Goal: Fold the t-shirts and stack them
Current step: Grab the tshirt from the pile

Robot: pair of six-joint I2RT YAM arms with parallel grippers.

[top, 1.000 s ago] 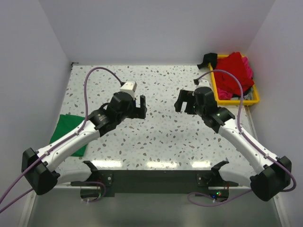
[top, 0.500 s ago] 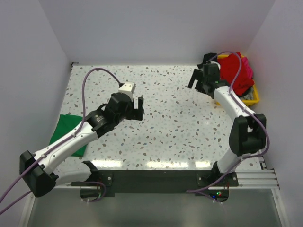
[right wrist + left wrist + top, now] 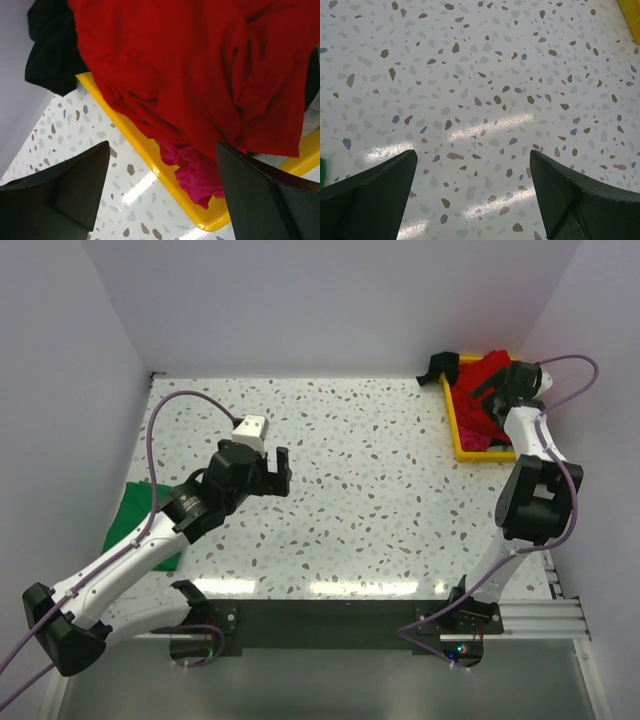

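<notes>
A bright red t-shirt [image 3: 482, 392] lies crumpled on top of the yellow tray [image 3: 466, 450] at the back right, with a magenta-pink t-shirt [image 3: 475, 442] under it. In the right wrist view the red t-shirt [image 3: 200, 65] fills the top and the pink one [image 3: 195, 172] hangs at the tray rim [image 3: 150, 150]. My right gripper [image 3: 497, 380] is open and empty above the tray. A green t-shirt [image 3: 140, 522] lies folded at the table's left edge. My left gripper [image 3: 272, 472] is open and empty over bare table at centre left.
A black cloth [image 3: 437, 366] lies at the tray's back left corner by the back wall; it also shows in the right wrist view [image 3: 52, 47]. White walls close in the table on the left, back and right. The table [image 3: 380, 490] is speckled terrazzo.
My right arm has swung from the table's middle to the back right, over the tray. My left gripper has drawn back slightly to the left.
</notes>
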